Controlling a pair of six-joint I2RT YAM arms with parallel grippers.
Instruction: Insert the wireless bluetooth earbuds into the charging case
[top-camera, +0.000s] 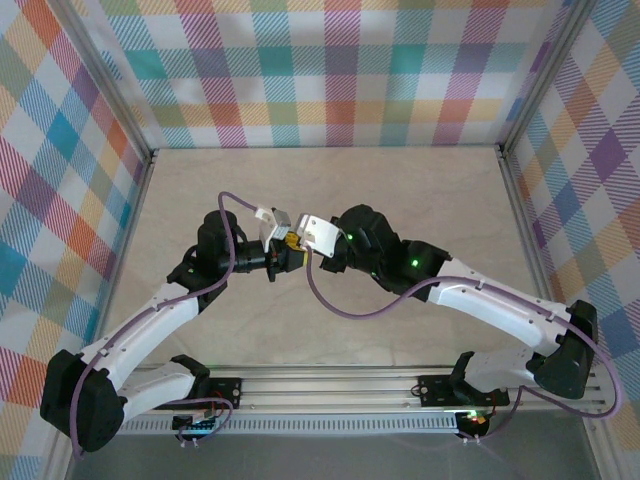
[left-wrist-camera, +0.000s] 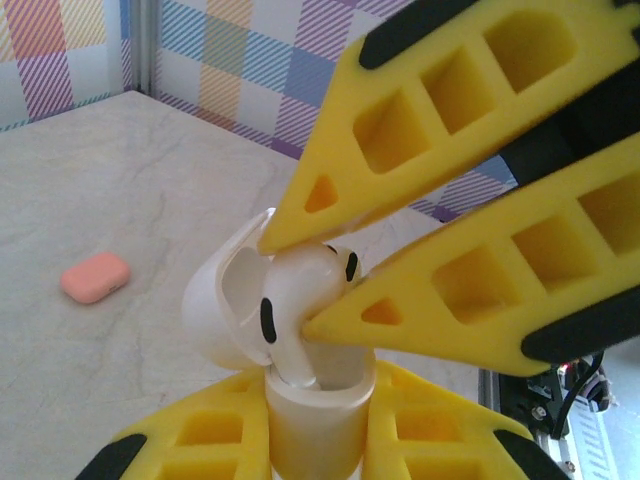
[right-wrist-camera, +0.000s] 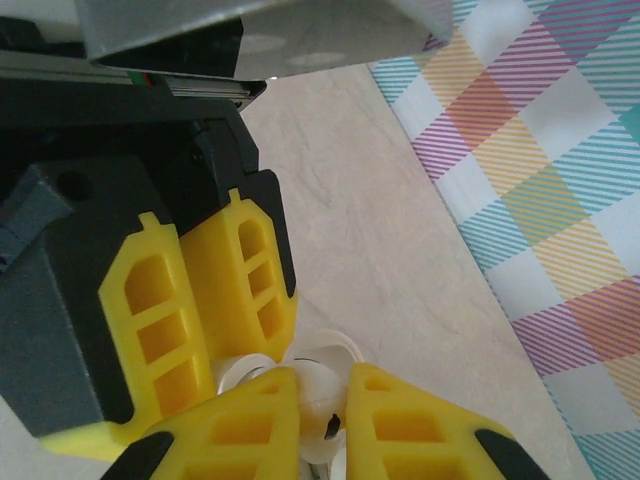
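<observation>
Between plaid walls (top-camera: 330, 70) — pale marbled tabletop (top-camera: 330, 190) (pink case (left-wrist-camera: 95, 277) atop)

Robot test booth, lab-style. Pale table (top-camera: 330, 190) boxed in by plaid walls (top-camera: 330, 70) on metal posts (top-camera: 115, 95), mounting rail (top-camera: 330, 385) along the near edge.

Light was bright, even, diffuse. Shadows on tabletop (top-camera: 330, 190) were faint, soft. Top view was sharp; wrist views softened in near foreground. Plaid wall (right-wrist-camera: 540, 150) looked crisp.
</observation>
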